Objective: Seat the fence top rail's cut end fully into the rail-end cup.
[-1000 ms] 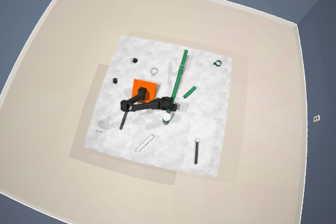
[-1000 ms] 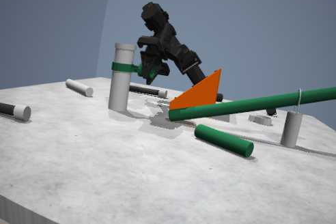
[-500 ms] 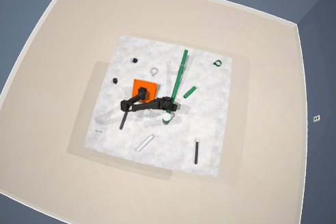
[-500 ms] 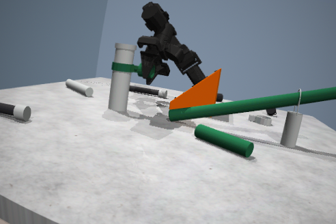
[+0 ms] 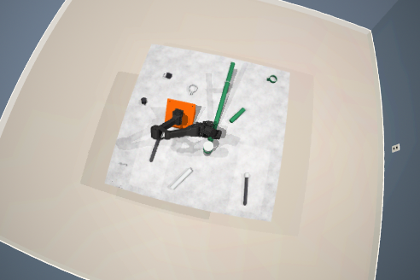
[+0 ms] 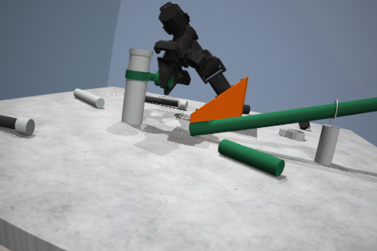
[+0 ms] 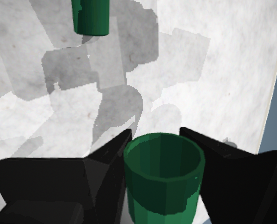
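The green rail (image 5: pixel 222 102) (image 6: pixel 260 118) (image 7: pixel 91 20) passes through the wire loop cap (image 6: pixel 336 111) on the small post (image 6: pixel 327 144). It slopes down toward the big post (image 6: pixel 135 99); its cut end is low, apart from and below the cup. The brace band (image 6: pixel 137 75) is around the upper post, a little below the post cap (image 5: pixel 208 146) (image 6: pixel 141 51). The green rail-end cup (image 6: pixel 171 81) (image 7: pixel 164 165) hangs beside the post, its empty mouth facing the wrist camera. My gripper (image 7: pixel 155 133) is shut on the cup, one finger on each side, clear of the rail.
A loose green rod (image 5: pixel 237 114) (image 6: pixel 250 157) lies near the rail's low end. The orange base plate (image 5: pixel 180 107) (image 6: pixel 226 102) is behind the rail in the exterior view. A white tube (image 5: pixel 182 178) (image 6: pixel 89 98) and a dark white-capped post (image 5: pixel 246 188) (image 6: pixel 15 124) lie apart.
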{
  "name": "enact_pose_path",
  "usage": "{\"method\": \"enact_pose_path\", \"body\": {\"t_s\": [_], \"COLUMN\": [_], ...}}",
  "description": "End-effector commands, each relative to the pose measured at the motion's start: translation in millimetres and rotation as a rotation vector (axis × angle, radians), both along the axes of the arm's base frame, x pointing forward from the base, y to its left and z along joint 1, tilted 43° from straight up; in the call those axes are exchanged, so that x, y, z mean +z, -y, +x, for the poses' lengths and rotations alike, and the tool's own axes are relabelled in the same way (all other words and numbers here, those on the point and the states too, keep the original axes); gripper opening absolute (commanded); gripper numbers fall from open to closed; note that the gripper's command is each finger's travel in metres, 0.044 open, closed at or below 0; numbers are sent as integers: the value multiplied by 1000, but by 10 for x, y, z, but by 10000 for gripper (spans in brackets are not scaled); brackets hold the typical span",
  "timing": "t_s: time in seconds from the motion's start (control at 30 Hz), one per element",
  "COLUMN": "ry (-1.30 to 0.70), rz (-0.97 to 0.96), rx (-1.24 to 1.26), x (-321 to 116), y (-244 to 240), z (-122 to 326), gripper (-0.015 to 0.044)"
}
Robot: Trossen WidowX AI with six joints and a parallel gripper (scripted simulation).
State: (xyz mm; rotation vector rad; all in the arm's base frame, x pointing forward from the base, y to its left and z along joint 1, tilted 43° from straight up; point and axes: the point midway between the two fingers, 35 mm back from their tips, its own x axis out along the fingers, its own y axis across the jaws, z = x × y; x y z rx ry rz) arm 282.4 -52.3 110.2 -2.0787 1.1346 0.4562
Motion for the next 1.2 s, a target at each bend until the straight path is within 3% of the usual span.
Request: {"method": "enact_pose_path", "body": {"t_s": [0.0, 0.27, 0.8, 1.17], "ry": [-1, -7, -12, 332], "rz": [0, 8, 14, 438], "rx": [1, 1, 6, -397], "x": [-1, -6, -21, -64], "y": [0, -169, -548, -1258], "z": [0, 6, -29, -14], "gripper": [236, 440, 440, 440]}}
